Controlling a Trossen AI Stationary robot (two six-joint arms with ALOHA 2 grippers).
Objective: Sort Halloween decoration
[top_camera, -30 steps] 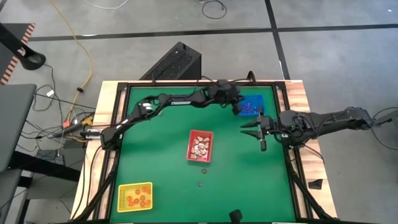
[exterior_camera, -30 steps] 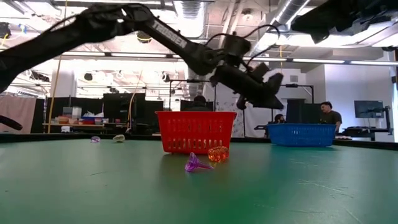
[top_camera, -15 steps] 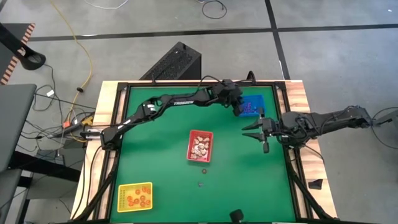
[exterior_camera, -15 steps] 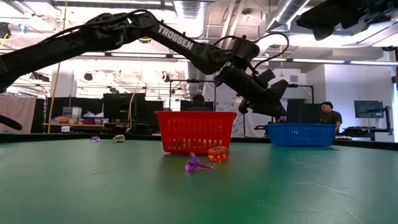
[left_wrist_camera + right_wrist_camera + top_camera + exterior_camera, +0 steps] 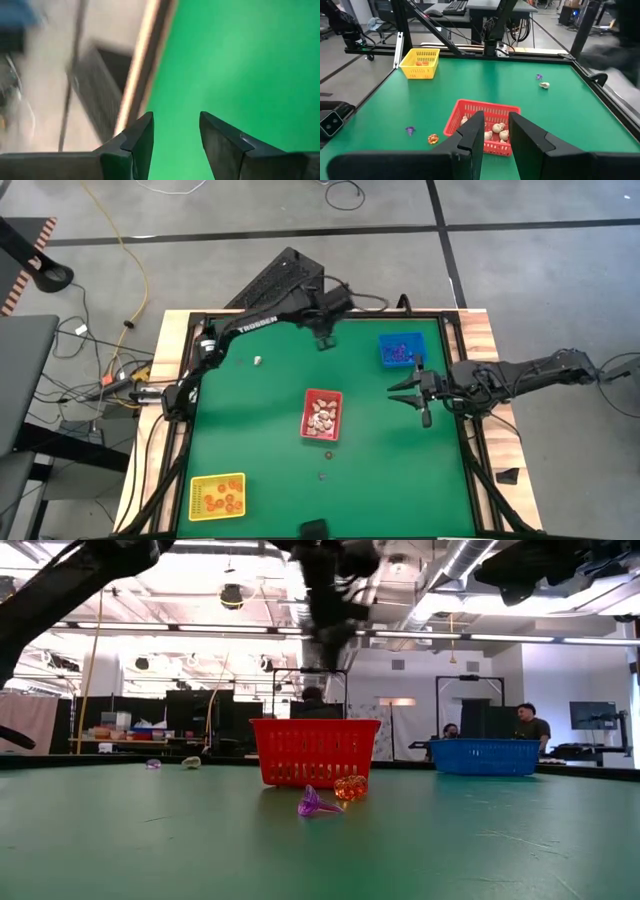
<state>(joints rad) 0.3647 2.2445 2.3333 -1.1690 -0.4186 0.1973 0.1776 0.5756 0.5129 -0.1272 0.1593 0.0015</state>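
- Two loose trinkets lie on the green table [image 5: 260, 420] nearest the low camera: a purple trinket [image 5: 312, 804] and an orange trinket [image 5: 351, 787], side by side just in front of the red tray [image 5: 314, 751]. In the high view they are small specks below the red tray: one [image 5: 328, 455] close to its near edge, the other [image 5: 321, 476] a little further out.
- Yellow tray [image 5: 217, 496] sits at the near left corner of the table and holds several orange-brown pieces [image 5: 226, 500].
- Red tray stands mid-table and holds cream pieces [image 5: 496, 128].
- Right gripper [image 5: 408, 390] hangs over the right part of the table, between the red tray and the blue tray [image 5: 399, 349]; fingers spread apart, nothing between them. Its wrist view looks across the red tray toward the yellow tray.
- Two more loose trinkets lie at the far left of the table: a cream one [image 5: 257, 361] and a small purple one [image 5: 538, 76] close beside it.
- Blue tray sits toward the far right corner with small dark pieces [image 5: 400, 352] inside.
- Left gripper [image 5: 324, 338] is at the far edge of the table, left of the blue tray. Its wrist view shows the fingertips [image 5: 142, 131] parted over bare green surface by the table's wooden border, holding nothing.
- Beyond the table in the low view: a person [image 5: 527, 725] seated behind the blue tray.
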